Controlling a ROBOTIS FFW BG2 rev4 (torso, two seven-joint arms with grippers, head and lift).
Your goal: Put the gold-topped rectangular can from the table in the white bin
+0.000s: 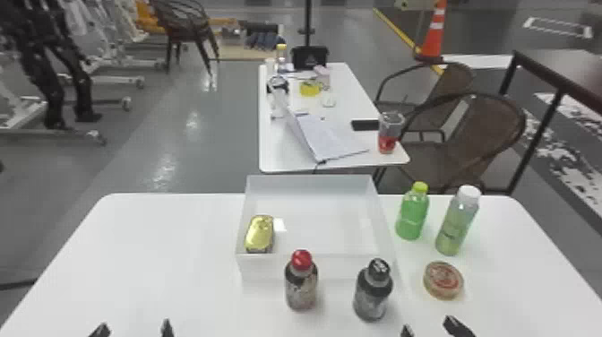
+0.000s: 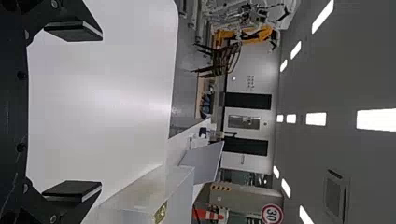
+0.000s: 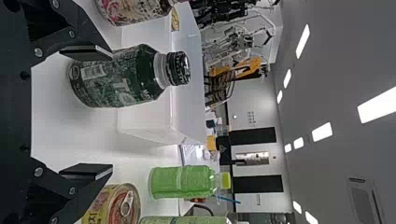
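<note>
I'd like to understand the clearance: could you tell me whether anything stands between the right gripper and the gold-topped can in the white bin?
Yes: in the head view, the black-capped bottle, the red-capped bottle and the bin's near wall stand between the right gripper and the gold-topped can, which is already inside.

The table (image 1: pixel 156 251) holds a bin (image 1: pixel 313 267), bottles (image 1: pixel 301 288) (four), a round can (image 1: pixel 443 280).

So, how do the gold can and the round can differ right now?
The gold can sits inside the bin, at its near left corner; the round can sits on the table, to the bin's right. The gold can's top is oblong and shiny gold, while the round can's is circular and marked with red. Both have their tops facing up.
</note>
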